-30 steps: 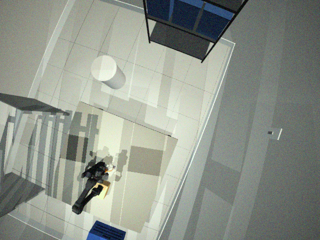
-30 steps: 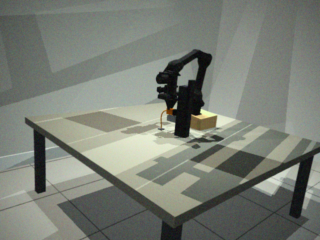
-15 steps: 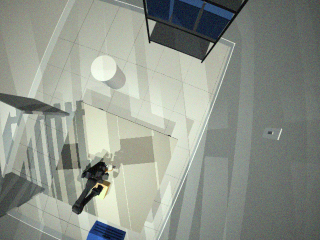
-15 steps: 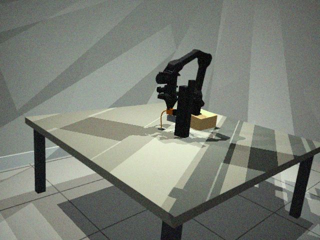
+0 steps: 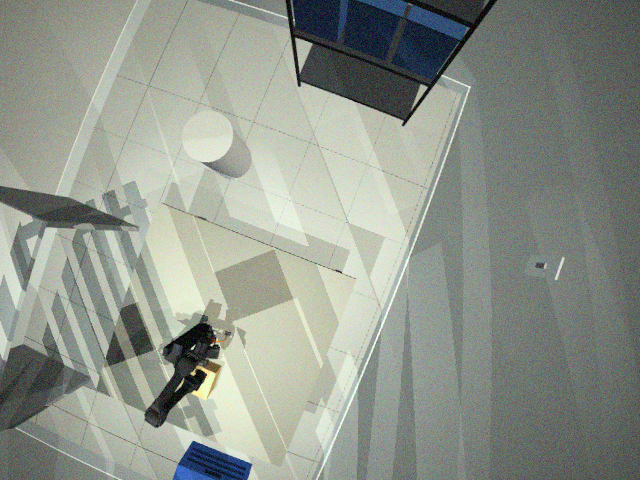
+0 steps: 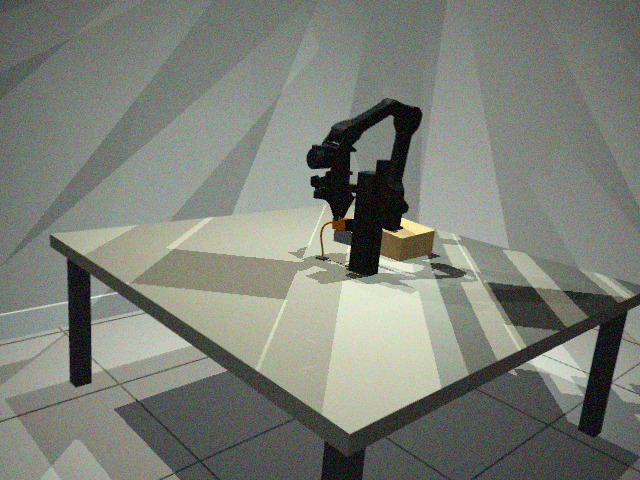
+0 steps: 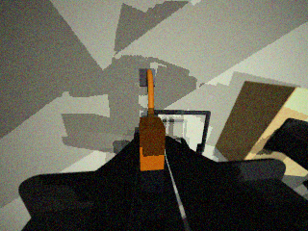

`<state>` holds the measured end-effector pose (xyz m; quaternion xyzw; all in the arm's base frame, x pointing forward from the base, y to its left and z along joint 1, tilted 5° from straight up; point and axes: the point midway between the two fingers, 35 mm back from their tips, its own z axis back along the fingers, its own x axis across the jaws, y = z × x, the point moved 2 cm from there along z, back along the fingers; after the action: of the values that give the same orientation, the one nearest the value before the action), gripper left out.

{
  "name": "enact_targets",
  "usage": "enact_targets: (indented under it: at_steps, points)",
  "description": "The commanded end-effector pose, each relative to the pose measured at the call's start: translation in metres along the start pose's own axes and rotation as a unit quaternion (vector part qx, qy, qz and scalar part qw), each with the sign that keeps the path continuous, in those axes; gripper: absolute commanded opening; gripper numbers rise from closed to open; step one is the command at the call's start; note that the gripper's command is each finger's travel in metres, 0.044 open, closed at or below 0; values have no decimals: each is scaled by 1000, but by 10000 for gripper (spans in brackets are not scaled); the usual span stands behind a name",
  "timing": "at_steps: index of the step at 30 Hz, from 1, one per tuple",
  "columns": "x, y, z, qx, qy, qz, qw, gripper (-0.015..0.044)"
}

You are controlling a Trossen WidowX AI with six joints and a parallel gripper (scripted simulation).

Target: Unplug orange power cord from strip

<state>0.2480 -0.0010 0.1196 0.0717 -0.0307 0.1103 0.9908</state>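
The orange plug (image 6: 338, 224) (image 7: 152, 140) is between the fingertips of my gripper (image 6: 339, 218) (image 7: 151, 141), which is shut on it above the table. The orange cord (image 6: 321, 238) (image 7: 150, 98) runs from the plug's far end and bends down to a small grey block (image 7: 143, 78) at the table. A dark block (image 7: 153, 182), seemingly part of the power strip, lies right at the plug's near end in the wrist view. Shadow and my fingers hide most of the strip, and I cannot tell whether the prongs are in it. In the top view my arm covers the fingertips.
A black upright post (image 6: 364, 227) stands close beside the gripper and partly hides the area behind it. A tan box (image 6: 416, 244) (image 7: 238, 115) is on the other side of the post. A dark-rimmed frame (image 7: 208, 130) lies below the fingers. The table (image 6: 289, 330) has strong shadows.
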Motion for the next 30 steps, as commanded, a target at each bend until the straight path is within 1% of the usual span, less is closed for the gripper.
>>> enact_targets:
  at_steps: [1,11,16,24,27,28,30]
  points:
    - [0,-26,5,-39,-2,-12,999,0]
    - [-3,-42,8,-40,-1,-13,999,0]
    - [-4,-29,5,-40,-1,-14,999,131]
    - [-4,-29,5,-40,-1,-14,999,341]
    - [-3,-40,8,-40,-1,-14,999,420]
    - [-3,-47,10,-41,-1,-14,999,440]
    - [-3,-64,15,-41,-1,-14,999,440]
